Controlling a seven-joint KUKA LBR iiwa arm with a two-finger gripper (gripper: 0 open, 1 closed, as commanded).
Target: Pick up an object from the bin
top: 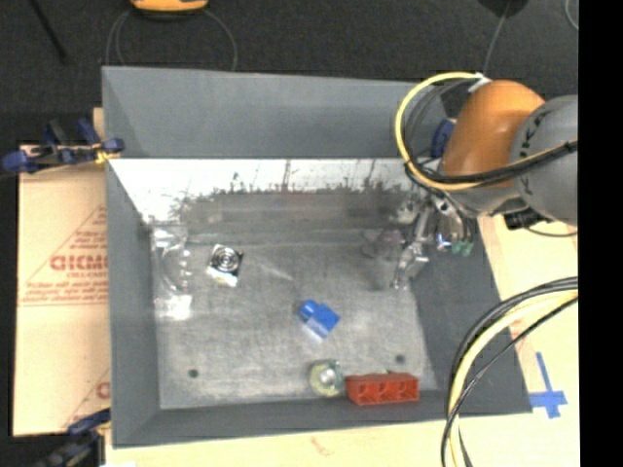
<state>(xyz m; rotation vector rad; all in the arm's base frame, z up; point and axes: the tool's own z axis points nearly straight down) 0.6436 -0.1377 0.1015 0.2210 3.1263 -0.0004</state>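
Hand [407, 261] by right wall of bin [292, 125], apart from blue piece [317, 316].

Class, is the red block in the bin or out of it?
In: the red block lies flat on the floor of the bin, by its near wall.

A small blue block [317, 316] is lying mid-floor. A red brick [382, 389] is sitting flat along the near wall, a pale round piece [324, 378] just beside its left end. A silvery round cap [225, 262] is resting at the left.
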